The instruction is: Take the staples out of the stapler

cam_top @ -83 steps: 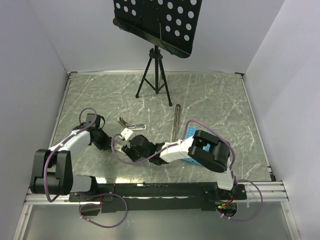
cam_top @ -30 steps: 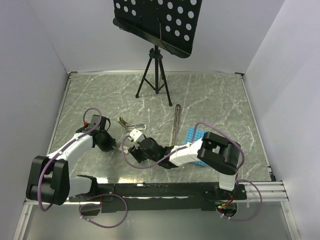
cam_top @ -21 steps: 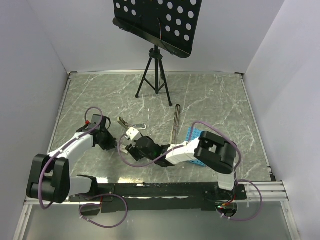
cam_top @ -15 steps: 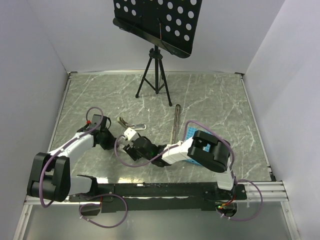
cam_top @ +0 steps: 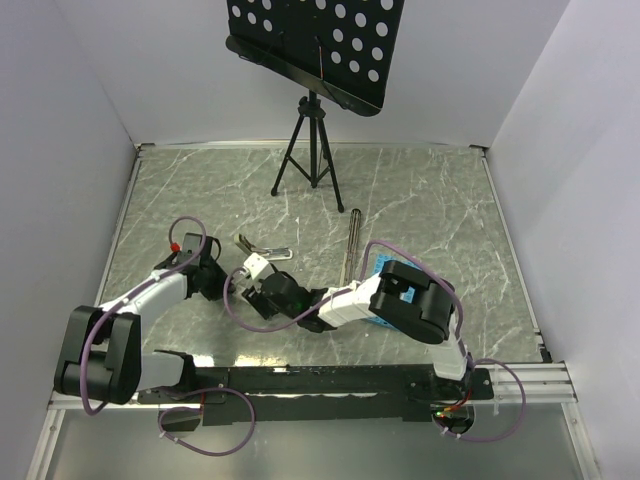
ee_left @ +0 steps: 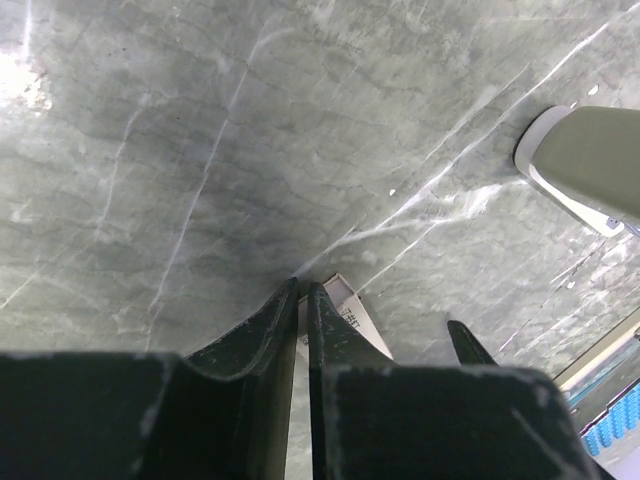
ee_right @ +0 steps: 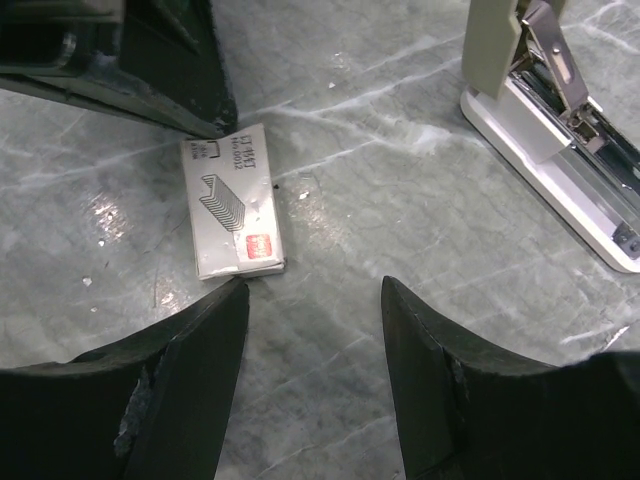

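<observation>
Starting at the left gripper (ee_left: 301, 292), its two dark fingers are seen drawn almost together, with only a sliver of gap left. Nothing is made out between them, though a very thin strip pinched there could not be ruled out from the wrist view. The tips are set down at one corner of a small staple box (ee_right: 232, 205), which lies flat on the table (ee_right: 380, 130), near the stapler (ee_right: 540, 150) on its side toward the arm bases. The contact at the corner is judged to be a nudge or a steadying of the box rather than a lift.

The right gripper (ee_right: 310, 295) is held open and empty, its fingers spread wide just beside the box, at the edge opposite the left tips. This stance is read as readiness to take the box or to reach on to the stapler.

The stapler is laid hinged open, its cream upper arm raised off the white base so that the metal channel is exposed, presumably so that the staples can be drawn out. No staples can be confirmed in the channel.

Beyond the stapler, apart from it, a long dark bar (cam_top: 352, 238) is seen. A blue tray (cam_top: 390, 268) is largely covered by the right arm. A music stand (cam_top: 312, 150) is placed well behind the stapler. The tightest spot is judged to be the two grippers crowded around the box.
</observation>
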